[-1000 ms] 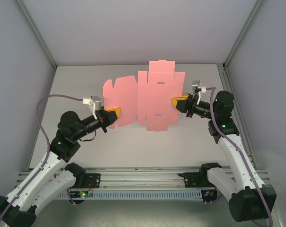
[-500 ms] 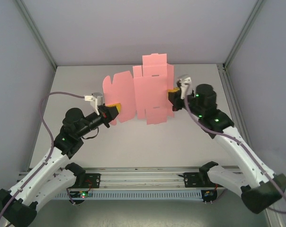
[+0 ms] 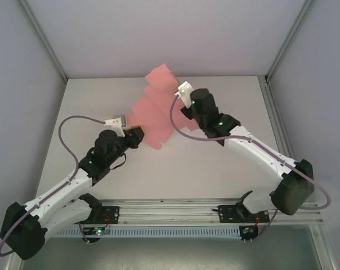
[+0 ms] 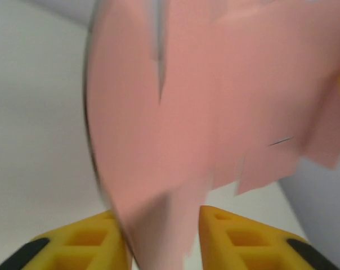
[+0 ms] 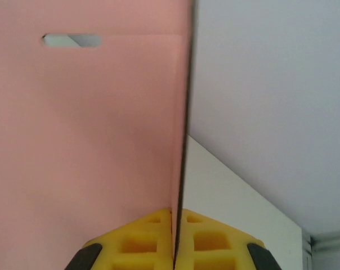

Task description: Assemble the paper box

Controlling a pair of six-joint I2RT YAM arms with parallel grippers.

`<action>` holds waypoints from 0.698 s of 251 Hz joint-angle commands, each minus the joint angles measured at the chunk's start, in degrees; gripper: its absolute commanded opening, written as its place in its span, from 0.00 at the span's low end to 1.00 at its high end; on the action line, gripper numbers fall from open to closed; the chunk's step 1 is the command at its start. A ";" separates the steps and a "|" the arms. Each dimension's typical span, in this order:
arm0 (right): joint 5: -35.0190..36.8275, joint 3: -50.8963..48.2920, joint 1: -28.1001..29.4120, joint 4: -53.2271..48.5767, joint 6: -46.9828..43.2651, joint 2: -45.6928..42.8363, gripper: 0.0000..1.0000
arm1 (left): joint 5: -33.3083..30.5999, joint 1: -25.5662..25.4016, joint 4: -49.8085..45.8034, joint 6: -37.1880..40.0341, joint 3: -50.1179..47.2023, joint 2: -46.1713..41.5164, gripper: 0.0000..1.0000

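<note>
Right arm swung inward since 1 s ago. Left gripper (image 4: pixel 161 216) let go: jaws apart, thin pale-pink die-cut card sheet (image 3: pixel 153 115) loose btwn them, tilted above white worktop (image 3: pixel 215 163). Right gripper (image 5: pixel 177 212) pinched tight on its edge. We reckon it's light, floppy, creases easily; grip flat panels near folds.

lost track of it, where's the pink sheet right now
Top view: the paper box sheet is up over the table at back-centre, pinched in the right fingers, its lower edge between the parted left fingers.
</note>
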 commanded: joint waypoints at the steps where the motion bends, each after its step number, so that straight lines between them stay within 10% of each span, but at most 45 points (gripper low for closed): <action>1: -17.37 4.38 -3.09 -7.95 -9.23 -0.38 0.00 | -10.75 -0.53 -14.95 -4.68 -2.09 -3.76 0.69; 14: -20.78 6.06 -3.71 -13.53 -14.55 0.32 0.00 | -12.96 -0.74 -19.86 -5.24 -2.91 -6.77 1.00; 74: -31.65 26.85 -5.22 -48.19 -33.90 8.55 0.00 | -13.99 -0.50 -33.70 -2.72 0.82 -21.20 1.00; 128: -35.45 60.98 -5.70 -84.83 -49.27 22.31 0.00 | -14.65 -0.36 -37.55 -1.56 12.36 -14.38 1.00; 175: -31.67 64.28 -6.23 -84.90 -48.32 26.29 0.00 | -16.46 0.41 -36.07 0.41 16.42 -6.76 1.00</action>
